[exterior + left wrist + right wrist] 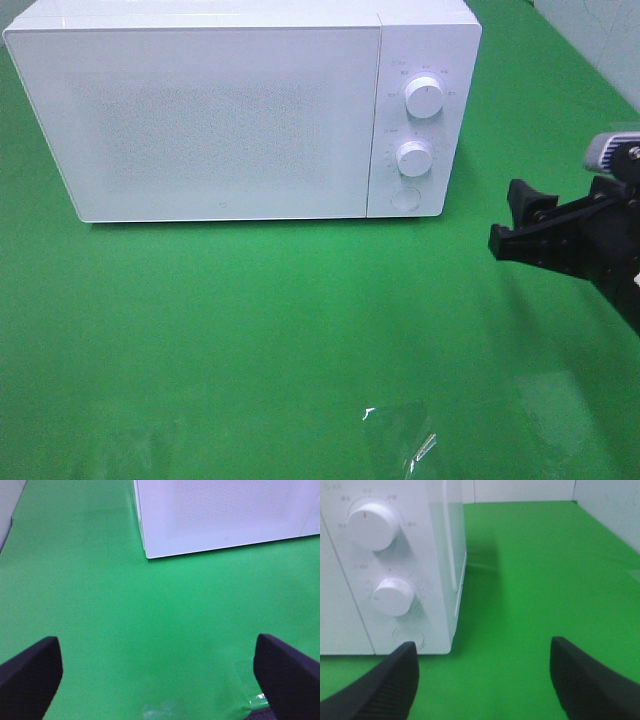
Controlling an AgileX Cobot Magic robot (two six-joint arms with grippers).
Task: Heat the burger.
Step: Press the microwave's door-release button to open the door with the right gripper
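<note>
The right hand (508, 218) is hanging released beside the shut microwave (200, 110); the left hand (157, 675) is released too. No burger is showing. Next, probably pressing the button (405, 198).

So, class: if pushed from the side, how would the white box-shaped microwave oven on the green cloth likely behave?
The white box-shaped microwave oven looks wide and low, so it probably won't tip. Its bulk suggests weight, likely resisting a light push. On the green cloth it might drag the fabric rather than glide.
</note>
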